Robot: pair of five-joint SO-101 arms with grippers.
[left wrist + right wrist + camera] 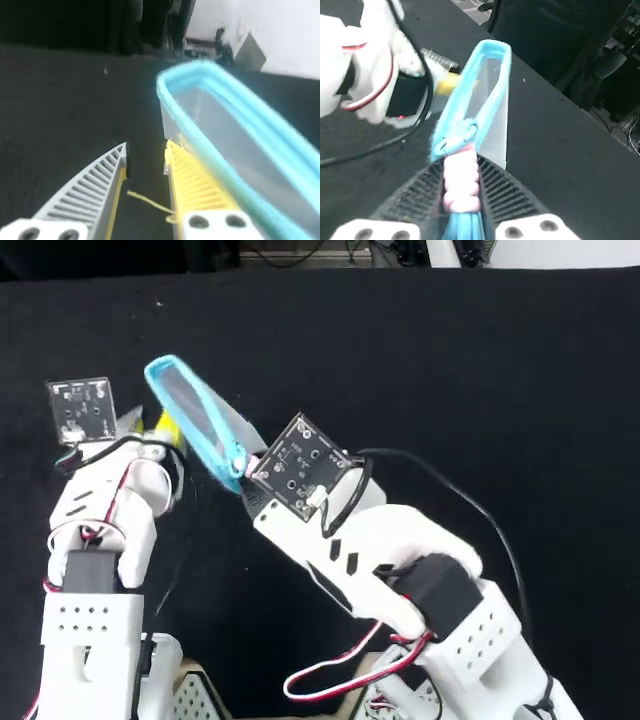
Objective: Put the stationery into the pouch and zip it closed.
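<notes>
Right gripper [461, 167] clenches the pink pull [461, 185] of the pouch [195, 415], seemingly lifted over the table's [450, 360] left half. Left gripper [145, 150], released, sits beside its rim. With the pouch unanchored, pulling may drag it instead of zipping.

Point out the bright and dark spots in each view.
High view: the black table shows no clear shadows. Left wrist view: the white wall is brightest; the pouch has a pale sheen. Right wrist view: the room behind is dark.
</notes>
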